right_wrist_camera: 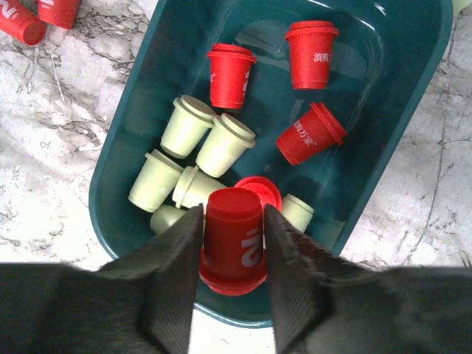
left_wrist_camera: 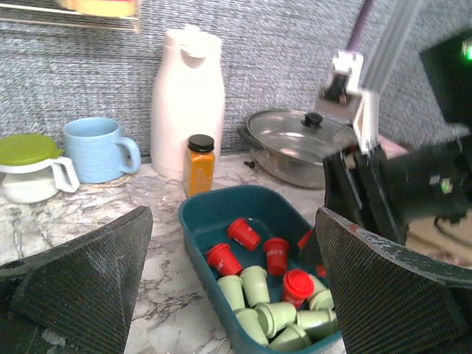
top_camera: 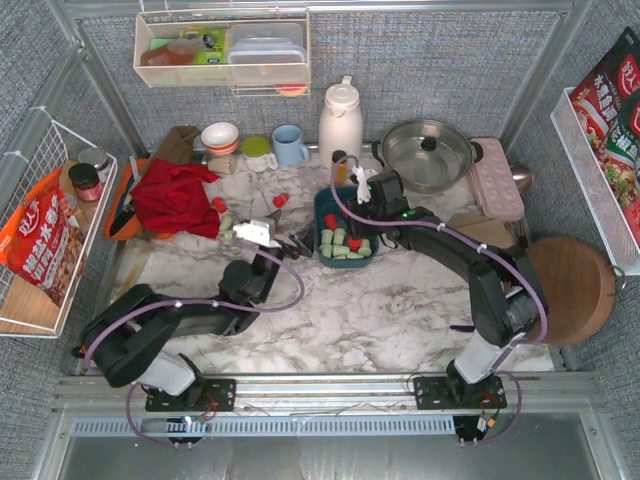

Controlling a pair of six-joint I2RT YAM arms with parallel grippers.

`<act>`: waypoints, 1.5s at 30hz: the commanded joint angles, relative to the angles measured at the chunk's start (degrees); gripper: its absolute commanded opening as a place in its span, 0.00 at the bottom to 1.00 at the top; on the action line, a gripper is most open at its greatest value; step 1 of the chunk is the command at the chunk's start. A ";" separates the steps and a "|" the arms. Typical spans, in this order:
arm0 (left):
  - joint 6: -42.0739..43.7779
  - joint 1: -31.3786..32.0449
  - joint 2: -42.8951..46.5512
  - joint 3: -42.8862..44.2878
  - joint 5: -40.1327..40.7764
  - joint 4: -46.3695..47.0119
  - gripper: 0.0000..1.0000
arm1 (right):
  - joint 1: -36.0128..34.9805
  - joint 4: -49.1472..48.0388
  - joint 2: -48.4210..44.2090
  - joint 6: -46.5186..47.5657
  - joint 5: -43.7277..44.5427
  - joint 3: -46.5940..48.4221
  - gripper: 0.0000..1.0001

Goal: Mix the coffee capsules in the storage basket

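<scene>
The dark teal storage basket (top_camera: 319, 228) sits mid-table and holds several red and pale green coffee capsules (top_camera: 341, 243). My right gripper (right_wrist_camera: 233, 221) hangs over the basket's right side, shut on a red capsule (right_wrist_camera: 233, 243) held just above the pile. In the left wrist view the basket (left_wrist_camera: 221, 210) lies ahead with red capsules (left_wrist_camera: 243, 233) at the back and green ones (left_wrist_camera: 254, 285) in front. My left gripper (left_wrist_camera: 236, 287) is open and empty, just left of the basket (top_camera: 292, 243). Loose capsules (top_camera: 222, 212) lie on the table to the left.
A red cloth (top_camera: 172, 195), light-blue mug (top_camera: 290, 145), white thermos (top_camera: 340, 120), lidded pot (top_camera: 428, 155) and pink tray (top_camera: 495, 178) line the back. A small orange bottle (left_wrist_camera: 199, 164) stands behind the basket. A round wooden board (top_camera: 570, 290) lies right; a wire rack (top_camera: 40, 230) left.
</scene>
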State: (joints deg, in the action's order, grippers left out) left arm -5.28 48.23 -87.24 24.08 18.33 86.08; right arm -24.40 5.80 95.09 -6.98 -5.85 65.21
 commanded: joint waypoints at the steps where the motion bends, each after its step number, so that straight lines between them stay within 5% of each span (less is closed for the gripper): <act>1: -6.49 -0.06 6.87 4.68 8.35 -21.42 0.99 | -0.09 -0.37 1.94 -0.77 1.23 1.96 0.52; 6: -9.15 -0.06 10.77 13.24 14.97 -49.38 0.99 | 0.24 0.76 2.71 0.55 5.42 4.80 0.69; 10: -7.97 -0.02 12.73 14.35 16.74 -55.20 0.99 | 2.83 -1.81 5.01 -1.90 11.42 8.93 0.69; 17: -7.24 -0.06 16.51 13.66 17.57 -58.98 0.99 | 8.82 -6.94 18.12 -4.61 12.84 21.76 0.59; 27: -6.90 -0.15 16.29 14.74 17.41 -59.33 0.99 | 11.67 2.11 36.43 -2.97 6.23 44.03 0.58; 45: -8.34 -0.10 10.50 20.21 15.42 -62.07 0.99 | 12.88 17.85 48.23 -0.59 1.69 59.52 0.63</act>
State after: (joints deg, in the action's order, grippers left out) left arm -13.19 48.18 -76.09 43.20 34.44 24.43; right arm -11.70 19.35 142.23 -8.40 -2.17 122.83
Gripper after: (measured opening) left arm 0.992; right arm 0.620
